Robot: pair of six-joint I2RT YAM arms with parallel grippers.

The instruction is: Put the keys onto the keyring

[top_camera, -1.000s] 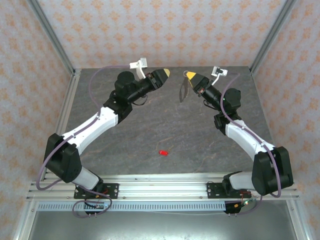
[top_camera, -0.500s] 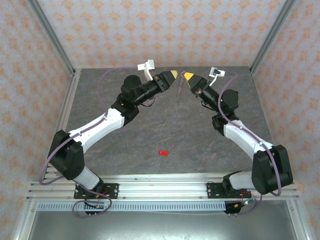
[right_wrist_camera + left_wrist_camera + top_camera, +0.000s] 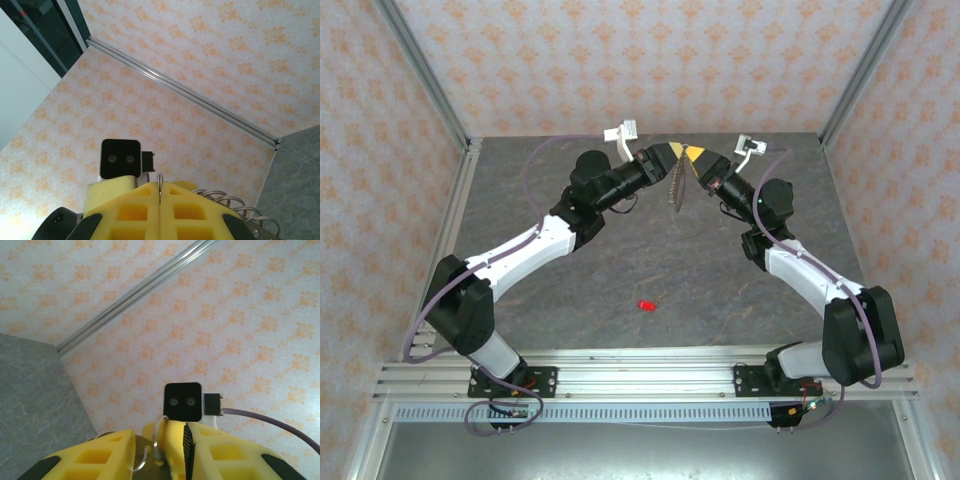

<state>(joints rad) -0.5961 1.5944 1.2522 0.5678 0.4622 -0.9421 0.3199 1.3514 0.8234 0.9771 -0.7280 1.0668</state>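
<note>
At the far side of the desk (image 3: 570, 270) the two arms meet with their yellow tips almost touching, raised above the surface. The right gripper (image 3: 694, 153) is fully closed: in its wrist view the two yellow fingers (image 3: 130, 210) press together along one seam, and a thin piece of wire comes out of this seam. This wire belongs to the keyring (image 3: 676, 190), which hangs down from the tips as a dark narrow oval in the top view. Its shape is hard to read there because it is seen nearly edge-on. Beside the right fingers a row of small metal loops (image 3: 227, 202) is cut off by the lower edge of the picture. The left gripper (image 3: 668, 153) has its fingers (image 3: 95, 457) a little apart, and the ring wire curves down into the gap between them. They are closing around the wire, but the pads do not press it yet. The keys (image 3: 646, 304), one tiny red piece, lie alone on the desk nearer to the arm bases, well apart from both grippers.
</note>
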